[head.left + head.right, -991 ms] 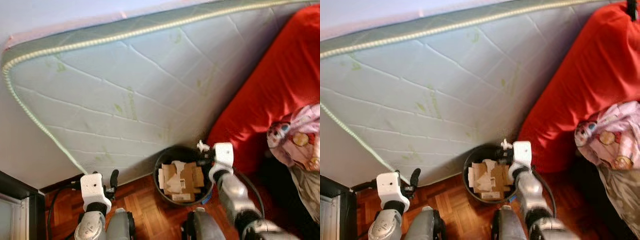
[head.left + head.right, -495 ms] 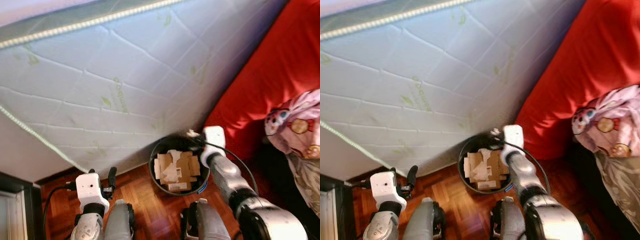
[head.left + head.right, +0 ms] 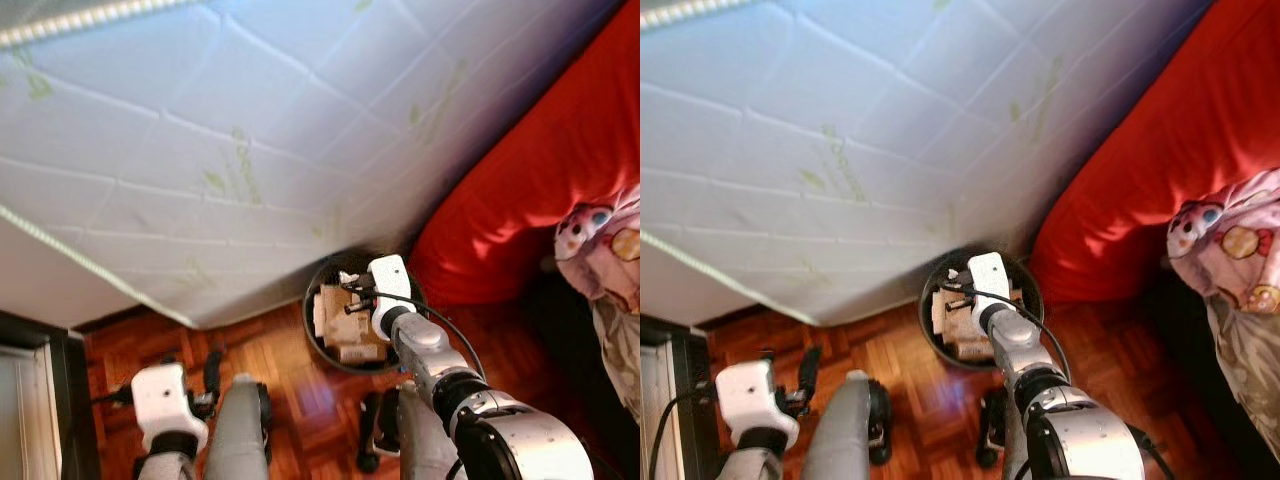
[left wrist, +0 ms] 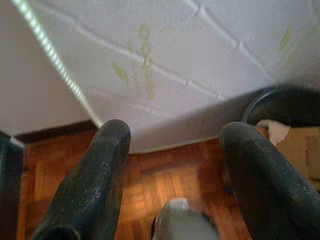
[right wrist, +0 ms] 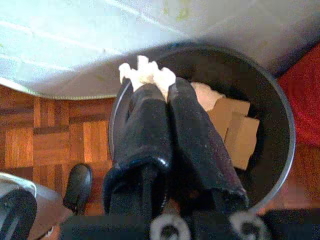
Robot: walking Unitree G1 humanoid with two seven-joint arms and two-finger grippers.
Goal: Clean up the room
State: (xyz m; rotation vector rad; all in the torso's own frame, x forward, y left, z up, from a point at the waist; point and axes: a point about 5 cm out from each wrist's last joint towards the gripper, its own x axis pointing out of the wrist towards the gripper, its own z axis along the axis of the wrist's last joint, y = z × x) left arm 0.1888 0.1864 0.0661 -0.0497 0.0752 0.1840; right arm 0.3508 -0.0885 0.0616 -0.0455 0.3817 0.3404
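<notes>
My right gripper (image 5: 159, 92) pinches a crumpled white tissue (image 5: 146, 73) at its fingertips, jaws pressed together over the black bin (image 5: 280, 120) — the wad in plain view beyond them. Under it, cardboard scraps (image 5: 237, 132) fill the bin. Beyond stands a leaning mattress (image 3: 250, 150), a red cushion (image 3: 540, 190) beside it. My left gripper (image 4: 170, 165) hangs idle, fingers spread, holding nothing — above parquet floor (image 4: 165, 175).
</notes>
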